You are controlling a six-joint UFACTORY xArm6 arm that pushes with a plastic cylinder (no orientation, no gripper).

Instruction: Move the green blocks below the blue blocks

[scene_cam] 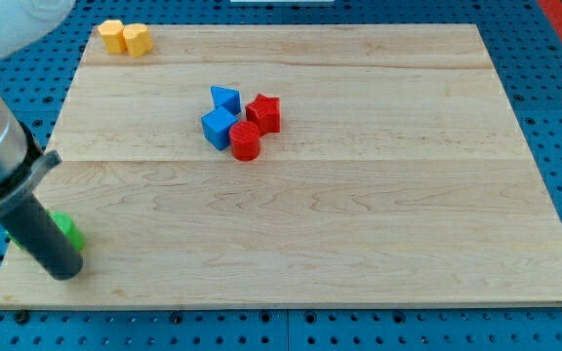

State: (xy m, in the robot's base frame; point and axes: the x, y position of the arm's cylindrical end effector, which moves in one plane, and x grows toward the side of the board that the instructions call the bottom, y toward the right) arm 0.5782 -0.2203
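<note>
My tip [66, 272] rests at the board's bottom left corner. A green block [67, 231] sits right behind the rod, mostly hidden by it, so I cannot make out its shape or whether more green blocks lie there. Two blue blocks sit above the middle of the board: a blue triangular block [225, 98] and a blue cube [219, 127] just below it. They lie far to the upper right of my tip.
A red star-shaped block [263, 112] and a red cylinder [245, 140] touch the blue blocks on their right. Two yellow blocks [125, 37] sit at the board's top left corner. The wooden board [359, 234] lies on a blue pegboard.
</note>
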